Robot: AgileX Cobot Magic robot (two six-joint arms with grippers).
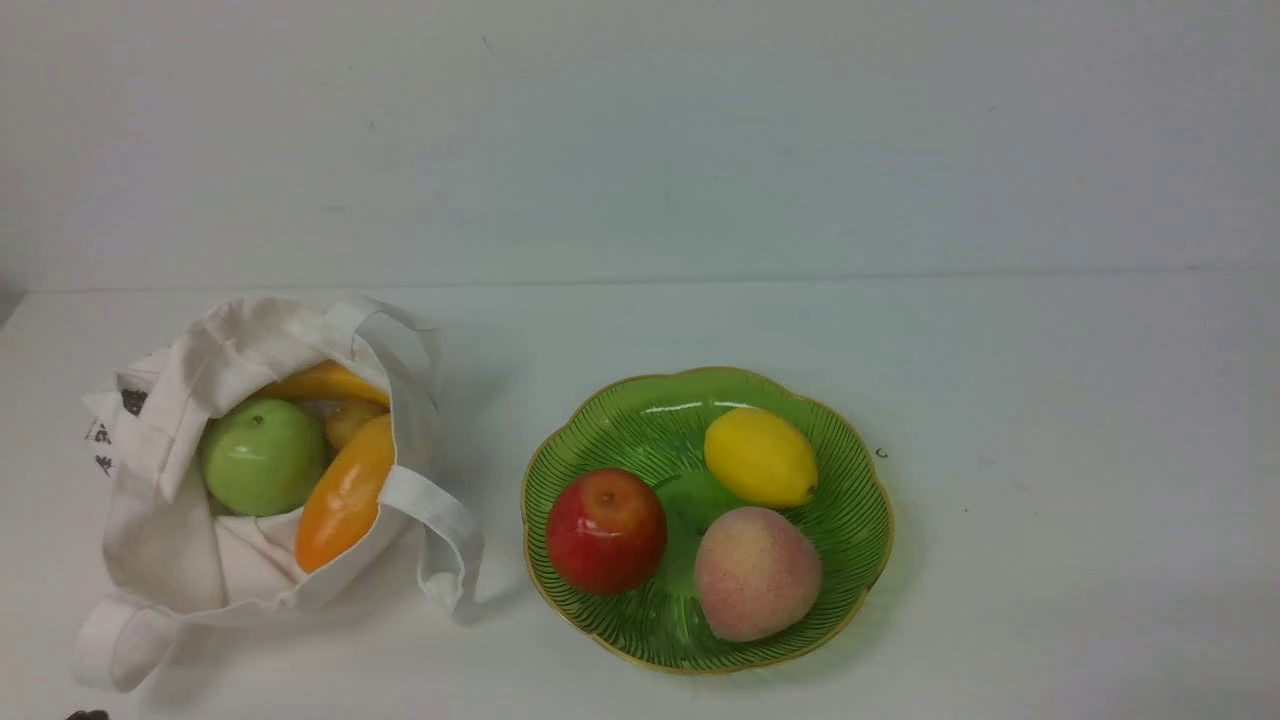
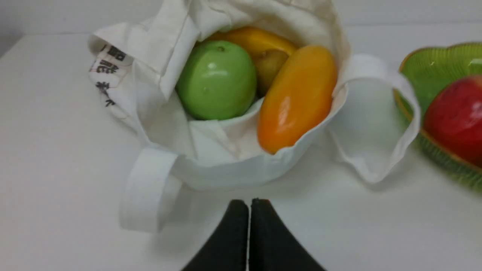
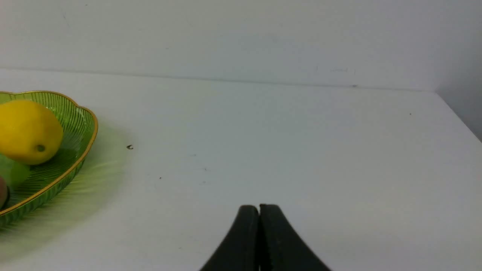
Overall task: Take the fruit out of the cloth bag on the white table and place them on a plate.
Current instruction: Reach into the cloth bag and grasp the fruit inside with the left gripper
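Where the cloth bag slumps open on the robot's left part of the white table, four fruits lie in its mouth. A round green apple sits toward the bag's left side. It touches an elongated orange fruit, which leans along the right edge of the opening with its near end at the cloth rim. Behind those two, a yellow-orange curved fruit lies across the far side of the opening. A small brownish-yellow fruit is wedged among the other three and mostly hidden.

The bag's cloth is crumpled, and small black print shows on its left flank. One wide strap loops out to the right, and a second strap lies at the near left corner.

Just beside the wide strap stands the green plate with its gold scalloped rim. On it rest a red apple, a lemon and a peach, set close together in a triangle.

The left gripper hangs low over the table on the near side of the bag, its two black jaws pressed together on nothing. The right gripper sits over the table to the right of the plate, its jaws likewise closed tight and empty.
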